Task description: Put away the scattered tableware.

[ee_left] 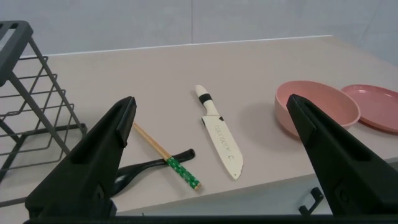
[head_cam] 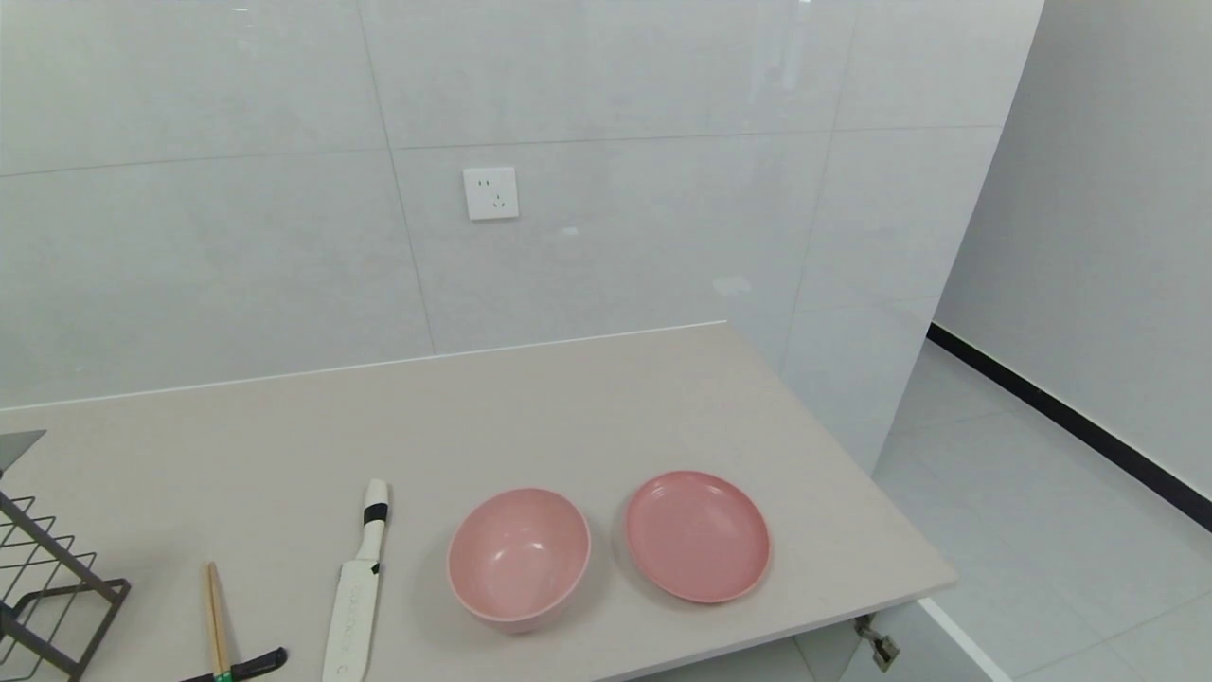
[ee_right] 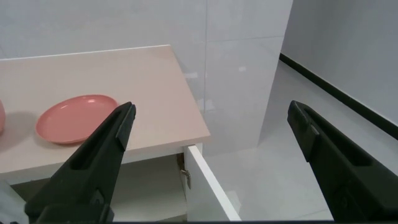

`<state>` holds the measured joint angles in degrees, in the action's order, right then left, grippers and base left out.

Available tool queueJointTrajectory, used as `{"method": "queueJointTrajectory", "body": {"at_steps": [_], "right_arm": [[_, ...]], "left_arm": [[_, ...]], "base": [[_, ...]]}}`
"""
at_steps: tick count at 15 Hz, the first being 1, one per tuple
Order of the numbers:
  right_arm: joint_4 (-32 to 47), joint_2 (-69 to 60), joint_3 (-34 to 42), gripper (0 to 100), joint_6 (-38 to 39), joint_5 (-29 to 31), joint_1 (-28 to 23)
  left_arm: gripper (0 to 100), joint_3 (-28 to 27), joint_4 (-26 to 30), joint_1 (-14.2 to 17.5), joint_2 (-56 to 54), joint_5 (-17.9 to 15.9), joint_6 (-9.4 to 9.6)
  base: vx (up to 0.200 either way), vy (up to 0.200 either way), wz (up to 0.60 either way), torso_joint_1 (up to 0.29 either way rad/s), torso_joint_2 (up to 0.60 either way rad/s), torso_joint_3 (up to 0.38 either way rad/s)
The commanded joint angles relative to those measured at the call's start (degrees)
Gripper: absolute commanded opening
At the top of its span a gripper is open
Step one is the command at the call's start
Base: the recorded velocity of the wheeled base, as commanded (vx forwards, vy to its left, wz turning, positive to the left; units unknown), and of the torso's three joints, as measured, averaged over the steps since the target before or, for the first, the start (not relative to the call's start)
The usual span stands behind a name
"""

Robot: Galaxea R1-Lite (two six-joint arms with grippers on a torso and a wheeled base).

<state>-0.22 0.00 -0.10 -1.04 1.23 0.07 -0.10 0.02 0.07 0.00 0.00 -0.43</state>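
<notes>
A pink bowl (head_cam: pixel 519 557) and pink plate (head_cam: pixel 697 535) sit side by side near the front of the counter (head_cam: pixel 568 407); a white knife (head_cam: pixel 358 587) and chopsticks (head_cam: pixel 217 620) lie to their left, by a wire rack (head_cam: pixel 47 578). The left gripper (ee_left: pixel 210 102) and right gripper (ee_right: pixel 210 109) both hang spread wide, empty.

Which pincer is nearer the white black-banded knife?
Left. The left pincer faces the white black-banded knife over the beige counter edge; the right pincer is near the counter's end, past the round pink plate.

One bowl (head_cam: pixel 519 557), one plate (head_cam: pixel 697 536), one knife (head_cam: pixel 355 592), one black spoon (head_cam: pixel 251 667), two chopsticks (head_cam: pixel 217 618), one wire rack (head_cam: pixel 85 589).
</notes>
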Motion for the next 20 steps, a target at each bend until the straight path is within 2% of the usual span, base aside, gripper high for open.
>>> {"method": "queueJointTrajectory", "body": {"at_steps": [1, 6, 8, 15, 16, 17, 18, 19, 20], "right_arm": [[-0.04, 0.0, 0.01, 100, -0.02, 0.0, 0.01], [-0.22, 0.0, 0.01, 100, -0.46, -0.53, 0.01], [-0.13, 0.0, 0.1, 100, -0.02, -0.53, 0.01], [-0.13, 0.0, 0.01, 100, -0.28, -0.7, 0.1], [-0.31, 0.0, 0.01, 100, -1.34, -2.64, 0.19], [-1.01, 0.44, -2.98, 100, -1.78, -5.36, 0.1], [-6.46, 9.05, -18.36, 100, -0.11, -5.89, -0.34], [-11.38, 18.72, -28.38, 100, -0.46, -7.38, 0.19], [-10.59, 26.46, -34.62, 100, -3.89, -12.66, 0.63]], "left_arm": [[100, 0.01, -0.02, 0.01, 0.0, 0.0, -0.01], [100, 0.01, 0.06, 0.01, 0.09, 0.0, 0.43], [100, 0.01, 0.06, 0.01, 0.09, -0.09, 0.43], [100, 0.01, 0.06, 0.01, 0.09, -0.18, 0.51], [100, 0.01, 0.06, 0.01, 0.09, -0.18, 0.6], [100, 0.01, 0.06, 0.01, 0.0, -0.26, 0.69], [100, 0.01, 0.06, 0.01, 0.09, -0.26, 0.78], [100, 0.01, 0.06, 0.01, 0.09, -0.35, 0.78], [100, 0.01, 0.06, 0.01, 0.09, -0.35, 0.78]], "base": [[0.0, 0.0, 0.0, 0.105, -0.05, 0.046], [0.0, 0.0, 0.0, 0.01, -0.01, 0.006], [-0.2, 0.0, 0.0, 0.005, 0.0, 0.0], [0.0, 0.0, 0.0, 0.0, 0.0, 0.0], [0.0, 0.0, 0.0, 0.0, 0.0, 0.0], [0.0, 0.0, 0.0, 0.0, 0.0, 0.0], [0.0, 0.0, 0.0, 0.0, 0.0, 0.0], [0.0, 0.0, 0.0, 0.0, 0.0, 0.0], [0.0, 0.0, 0.0, 0.0, 0.0, 0.0]]}}
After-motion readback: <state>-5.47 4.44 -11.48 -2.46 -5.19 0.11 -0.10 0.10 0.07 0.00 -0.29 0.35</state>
